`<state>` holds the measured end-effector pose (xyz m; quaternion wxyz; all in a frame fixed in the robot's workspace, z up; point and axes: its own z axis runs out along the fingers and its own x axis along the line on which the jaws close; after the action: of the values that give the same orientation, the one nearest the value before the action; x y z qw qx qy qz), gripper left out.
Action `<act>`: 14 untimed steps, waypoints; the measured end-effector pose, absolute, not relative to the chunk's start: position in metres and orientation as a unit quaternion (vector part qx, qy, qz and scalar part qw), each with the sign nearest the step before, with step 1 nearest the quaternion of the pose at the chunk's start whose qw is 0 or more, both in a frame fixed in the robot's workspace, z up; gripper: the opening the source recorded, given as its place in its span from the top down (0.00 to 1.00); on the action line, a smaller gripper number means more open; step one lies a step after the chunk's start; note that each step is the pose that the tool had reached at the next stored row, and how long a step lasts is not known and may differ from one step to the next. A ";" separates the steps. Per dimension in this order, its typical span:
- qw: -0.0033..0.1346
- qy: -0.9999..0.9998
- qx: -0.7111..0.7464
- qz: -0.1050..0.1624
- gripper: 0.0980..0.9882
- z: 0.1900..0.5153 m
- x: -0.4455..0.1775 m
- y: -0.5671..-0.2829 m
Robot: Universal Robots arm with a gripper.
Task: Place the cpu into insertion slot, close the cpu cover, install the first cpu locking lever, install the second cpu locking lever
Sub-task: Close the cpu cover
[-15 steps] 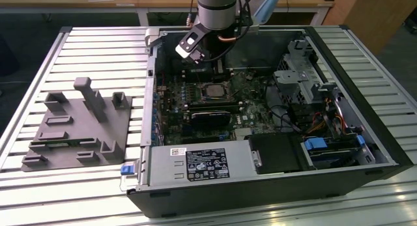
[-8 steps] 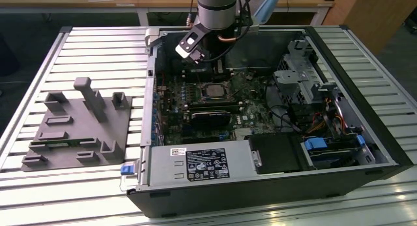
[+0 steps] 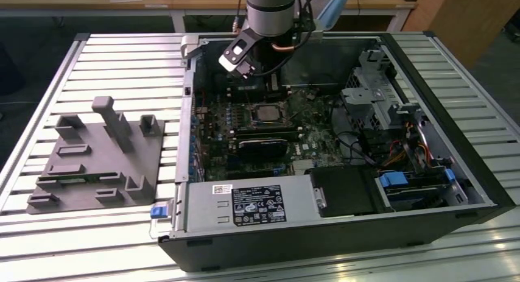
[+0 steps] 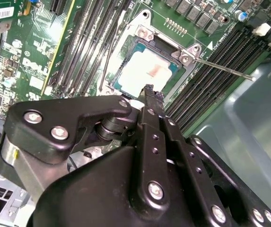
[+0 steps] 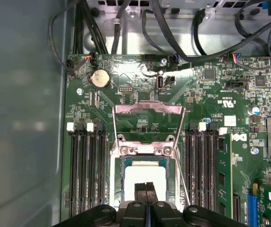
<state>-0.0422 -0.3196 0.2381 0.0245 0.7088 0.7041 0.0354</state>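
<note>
The cpu [image 5: 144, 176] is a pale silver square lying flat in the insertion slot [image 5: 115, 184] on the green motherboard. It also shows bright in the second wrist view [image 4: 142, 70]. The cpu cover [image 5: 147, 109] stands swung open behind the slot as a thin silver frame. A thin lever rod [image 4: 225, 71] sticks out to one side of the slot. My gripper [image 5: 146, 188] hangs just above the cpu's near edge, black fingers pressed together with nothing between them. In the exterior view the gripper [image 3: 243, 72] is inside the open case, beyond the slot [image 3: 264, 113].
Black memory slots [image 5: 81, 170] run along both sides of the socket. A silver labelled power-supply box [image 3: 252, 206] and a drive cage [image 3: 382, 102] stand inside the case. A black module [image 3: 264, 145] lies near the socket. A grey fixture block [image 3: 97, 154] sits on the slatted table at the exterior view's left.
</note>
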 end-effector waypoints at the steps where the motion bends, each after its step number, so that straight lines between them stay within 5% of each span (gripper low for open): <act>1: 0.024 0.704 0.709 0.035 0.99 0.240 -0.042 -0.320; 14: 0.024 0.704 0.709 0.035 0.99 0.259 -0.042 -0.320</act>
<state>-0.0422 -0.3195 0.2591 0.0245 0.7088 0.7041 0.0354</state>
